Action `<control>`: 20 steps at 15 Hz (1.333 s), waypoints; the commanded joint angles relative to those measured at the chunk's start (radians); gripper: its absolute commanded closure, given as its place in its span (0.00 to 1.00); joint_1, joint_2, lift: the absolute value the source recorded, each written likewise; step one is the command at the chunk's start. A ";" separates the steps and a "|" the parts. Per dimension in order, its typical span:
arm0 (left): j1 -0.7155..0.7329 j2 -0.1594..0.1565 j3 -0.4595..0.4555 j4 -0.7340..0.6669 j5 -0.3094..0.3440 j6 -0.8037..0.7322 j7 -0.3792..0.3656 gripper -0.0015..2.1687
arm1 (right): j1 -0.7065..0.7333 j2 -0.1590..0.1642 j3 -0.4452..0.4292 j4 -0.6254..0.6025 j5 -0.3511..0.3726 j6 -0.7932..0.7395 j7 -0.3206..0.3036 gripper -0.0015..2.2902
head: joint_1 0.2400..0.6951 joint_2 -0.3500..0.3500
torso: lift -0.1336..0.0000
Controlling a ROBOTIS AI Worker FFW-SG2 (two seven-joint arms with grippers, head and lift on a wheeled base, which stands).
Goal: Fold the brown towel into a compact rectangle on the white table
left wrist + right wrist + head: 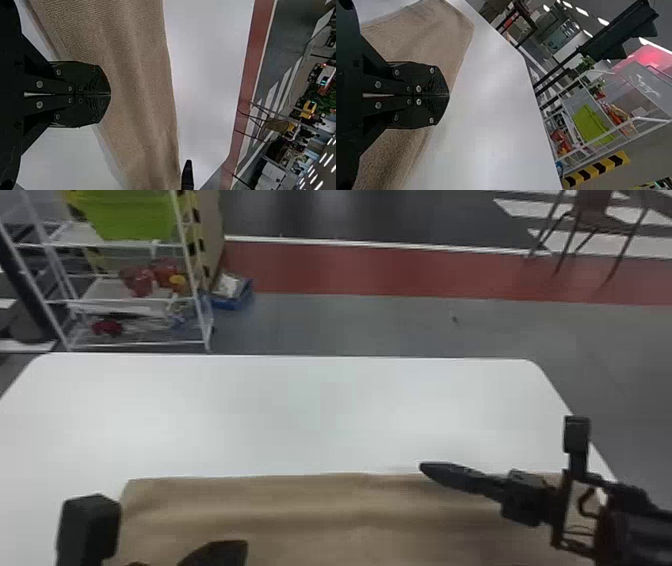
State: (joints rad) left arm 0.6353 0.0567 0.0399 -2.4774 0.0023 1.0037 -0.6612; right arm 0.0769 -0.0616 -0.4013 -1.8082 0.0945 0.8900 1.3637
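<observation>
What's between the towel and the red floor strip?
Head view: out from mid-towel, white table first, then grey floor up to the red strip.

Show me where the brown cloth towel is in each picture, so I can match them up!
Head view: the brown cloth towel lies across the near part of the table, at the picture's bottom.
Left wrist view: it's a wide band passing behind the left gripper's black fingers.
Right wrist view: it spreads behind the right gripper, near one of its corners.
Shared landmark: the smooth white table is in all three.
</observation>
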 commanded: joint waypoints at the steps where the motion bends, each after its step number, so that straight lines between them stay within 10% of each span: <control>1: 0.000 -0.001 0.021 0.002 0.015 -0.081 0.014 0.69 | 0.035 -0.053 -0.100 -0.010 -0.025 -0.090 0.003 0.51 | 1.00 0.30 | 0.09; 6: -0.040 0.000 0.097 0.023 0.082 -0.105 0.020 0.69 | 0.103 -0.181 -0.298 0.081 -0.118 -0.265 0.003 0.37 | 1.00 0.09 | 0.09; 20: -0.034 0.000 -0.018 0.166 0.094 -0.277 0.044 0.69 | 0.235 -0.093 -0.225 0.179 -0.160 -0.808 0.003 0.38 | 1.00 0.00 | 0.09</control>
State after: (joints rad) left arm 0.5987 0.0553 0.0347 -2.3276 0.0975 0.7708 -0.6224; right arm 0.3140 -0.1552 -0.6449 -1.6523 -0.0723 0.1228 1.3637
